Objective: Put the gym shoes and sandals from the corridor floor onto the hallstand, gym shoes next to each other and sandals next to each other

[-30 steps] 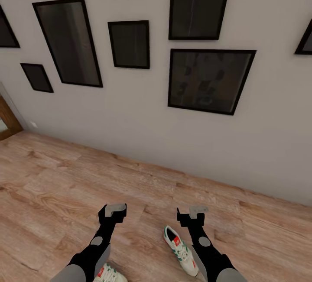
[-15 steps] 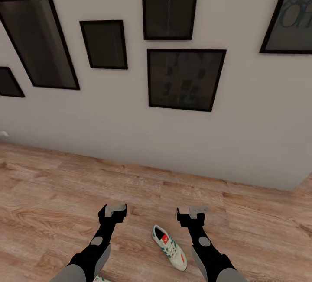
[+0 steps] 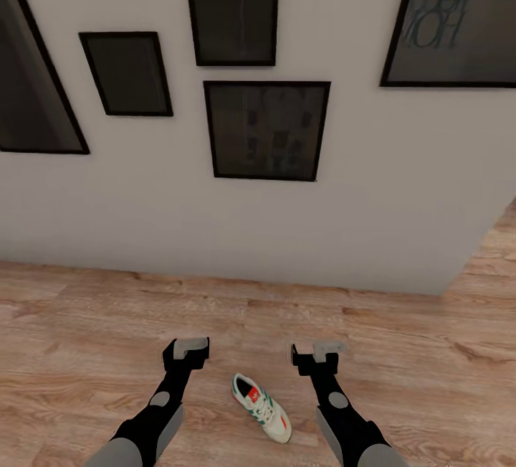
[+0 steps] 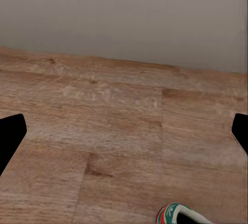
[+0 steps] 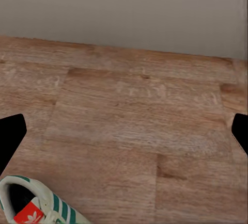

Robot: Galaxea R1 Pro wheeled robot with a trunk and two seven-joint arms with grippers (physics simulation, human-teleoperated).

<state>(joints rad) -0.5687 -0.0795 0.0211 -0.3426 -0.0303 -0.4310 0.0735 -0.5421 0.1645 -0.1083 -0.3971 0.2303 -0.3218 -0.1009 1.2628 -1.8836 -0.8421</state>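
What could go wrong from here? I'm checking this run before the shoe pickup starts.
The gym shoe lies on the corridor floor between both arms, close to the base, so driving on might bump or run over it. The left gripper and right gripper are open, holding nothing. A grab with either may need an awkward inward reach.

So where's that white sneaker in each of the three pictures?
Head view: the gym shoe lies on the corridor floor between the two arms.
Left wrist view: just its heel pokes in at the picture's edge.
Right wrist view: part of it sits in a corner.
Shared landmark: the grey wall meeting the floor.
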